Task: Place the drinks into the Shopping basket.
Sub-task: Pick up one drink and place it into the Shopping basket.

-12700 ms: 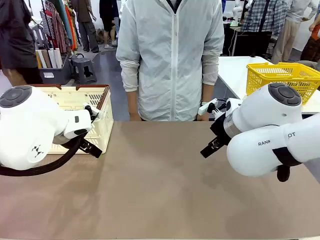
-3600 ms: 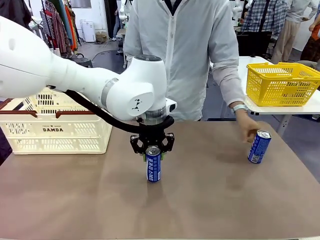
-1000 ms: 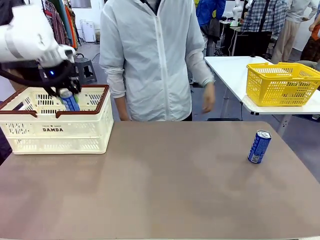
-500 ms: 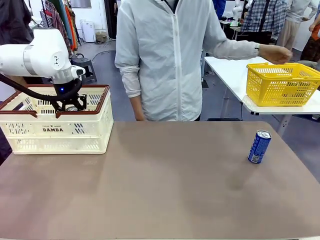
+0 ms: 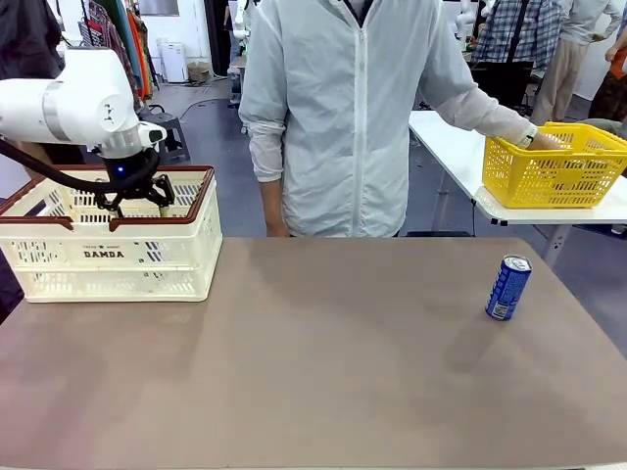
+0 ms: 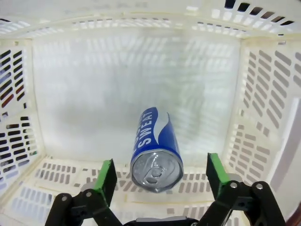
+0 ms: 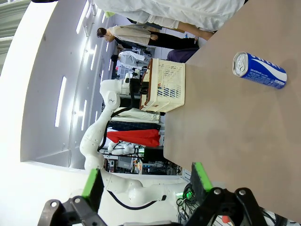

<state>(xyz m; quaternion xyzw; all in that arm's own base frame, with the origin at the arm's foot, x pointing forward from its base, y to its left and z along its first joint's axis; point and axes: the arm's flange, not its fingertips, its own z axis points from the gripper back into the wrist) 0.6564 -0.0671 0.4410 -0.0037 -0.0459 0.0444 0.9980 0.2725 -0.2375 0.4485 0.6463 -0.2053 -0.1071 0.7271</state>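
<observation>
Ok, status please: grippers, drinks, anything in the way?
Left gripper open over Shopping basket, blue can loose inside. Right gripper open, empty. Second blue can upright on table, unobstructed.

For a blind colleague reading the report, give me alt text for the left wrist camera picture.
A blue drink can with white print and a silver top tilts inside the cream slotted Shopping basket, seen from above. The left gripper is open, its green-padded fingers on either side of the can, not touching it.
</observation>
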